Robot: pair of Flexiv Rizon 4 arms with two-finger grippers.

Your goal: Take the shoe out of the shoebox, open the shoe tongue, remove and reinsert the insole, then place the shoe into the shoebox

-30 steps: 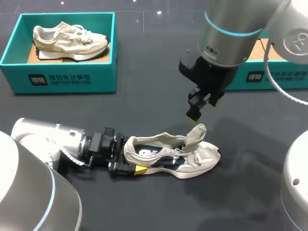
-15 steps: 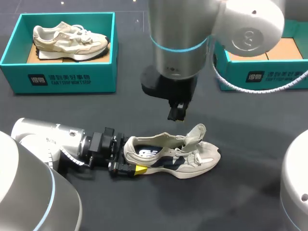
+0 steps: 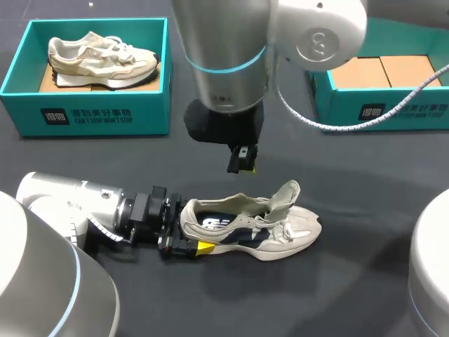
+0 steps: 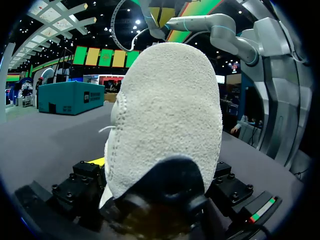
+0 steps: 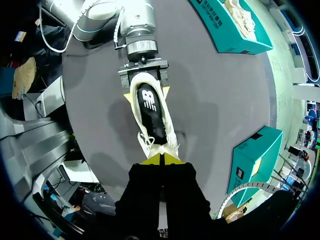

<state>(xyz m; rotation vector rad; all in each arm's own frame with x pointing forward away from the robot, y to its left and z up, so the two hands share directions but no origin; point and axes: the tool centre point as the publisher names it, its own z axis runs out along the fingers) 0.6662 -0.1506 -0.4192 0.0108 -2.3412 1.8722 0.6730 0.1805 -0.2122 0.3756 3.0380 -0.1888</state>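
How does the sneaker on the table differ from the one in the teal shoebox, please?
The loose sneaker lies on the table, heel clamped in the left pincer; the boxed sneaker sits untouched in its shoebox. The loose sneaker's tongue stands up; the boxed sneaker's lies flat. Both are cream.

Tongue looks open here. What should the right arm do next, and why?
Probably lower the right gripper, fingertips parted, into the shoe to pinch the insole. The tongue stands up, the dark insole lies exposed inside, the left gripper clamps the shoe on the table, and the right gripper hangs shut above the shoe.
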